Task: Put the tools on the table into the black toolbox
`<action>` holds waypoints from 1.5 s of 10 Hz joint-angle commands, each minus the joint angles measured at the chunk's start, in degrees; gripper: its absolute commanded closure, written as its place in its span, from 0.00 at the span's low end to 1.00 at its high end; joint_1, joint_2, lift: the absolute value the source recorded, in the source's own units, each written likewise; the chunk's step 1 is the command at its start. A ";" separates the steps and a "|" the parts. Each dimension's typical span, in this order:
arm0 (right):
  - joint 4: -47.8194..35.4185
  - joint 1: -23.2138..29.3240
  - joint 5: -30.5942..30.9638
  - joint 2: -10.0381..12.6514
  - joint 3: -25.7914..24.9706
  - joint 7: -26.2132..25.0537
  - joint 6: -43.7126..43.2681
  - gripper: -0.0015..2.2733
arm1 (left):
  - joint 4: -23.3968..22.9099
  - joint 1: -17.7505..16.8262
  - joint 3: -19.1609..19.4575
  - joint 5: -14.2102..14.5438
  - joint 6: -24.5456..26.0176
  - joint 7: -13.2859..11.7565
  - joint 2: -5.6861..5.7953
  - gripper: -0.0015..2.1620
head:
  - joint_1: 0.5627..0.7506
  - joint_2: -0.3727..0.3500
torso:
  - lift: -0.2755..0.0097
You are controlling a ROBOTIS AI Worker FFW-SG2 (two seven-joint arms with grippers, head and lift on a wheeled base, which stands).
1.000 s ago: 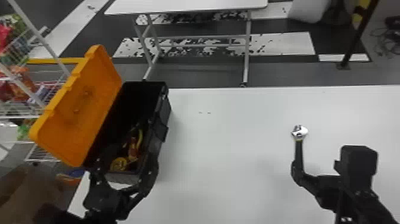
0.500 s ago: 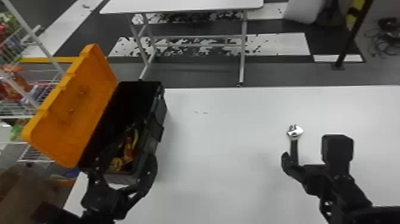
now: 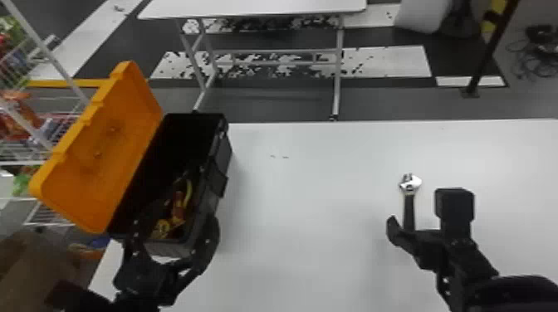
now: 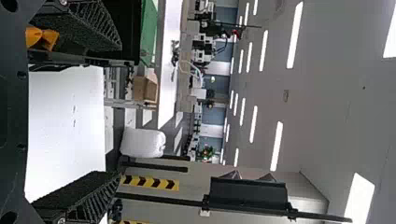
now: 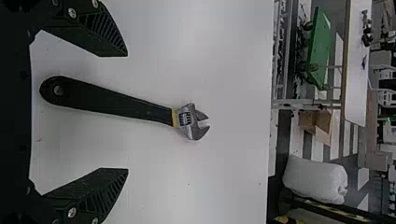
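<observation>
Head view, wrench (image 3: 409, 207) on white tabletop (image 3: 311, 186), left gripper (image 3: 174, 222), right gripper (image 3: 424, 211), both with fingers spread, apparently stocked wire shelving (image 3: 20, 163)

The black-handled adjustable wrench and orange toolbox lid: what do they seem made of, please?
The wrench: silvery, glinting head, apparently polished metal; dull black handle, probably matt rubber or plastic. The lid: likely matt moulded plastic, evenly coloured, its edge stepped.

One workshop or lab hall, large and indoor, comprising: ceiling strip lights (image 4: 294, 37) in rows, yellow-and-black hazard striping (image 4: 149, 182), a stocked wire rack (image 3: 47, 54), a green wheeled platform (image 5: 320, 49), loose floor cables (image 3: 539, 62), and a black toolbox (image 3: 166, 249) standing open on a white table (image 3: 311, 186).
</observation>
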 commanded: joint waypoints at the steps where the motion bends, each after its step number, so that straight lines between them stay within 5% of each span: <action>1: 1.65 -1.03 0.17 0.05 0.59 0.07 -0.02 0.06 | 0.28 -0.17 -0.09 0.09 0.10 0.00 0.00 0.02 | 0.70 0.74 | 0.70; 7: 3.67 -2.09 0.78 0.05 1.20 0.86 -0.02 0.07 | 0.99 -0.79 -0.26 0.09 0.27 0.00 0.00 0.02 | 0.70 0.76 | 0.70; 8: 3.94 -2.35 0.87 0.05 1.02 1.48 0.15 0.13 | 1.07 -0.88 -0.35 0.09 0.27 0.00 0.00 0.02 | 0.70 0.76 | 0.70; 11: 4.46 -2.53 0.96 0.05 1.02 1.48 -0.02 0.57 | 1.16 -1.05 -0.35 0.18 1.33 0.00 0.00 0.02 | 0.70 0.76 | 0.70; 14: 4.46 -2.53 1.40 0.05 0.76 1.57 2.09 0.89 | 1.07 -1.14 -0.53 0.27 1.50 -0.09 0.00 0.02 | 0.70 0.76 | 0.70; 15: 4.46 -2.44 1.57 0.05 0.50 1.57 2.79 0.92 | 1.07 -1.14 -0.53 0.27 1.50 -0.18 0.00 0.02 | 0.70 0.75 | 0.70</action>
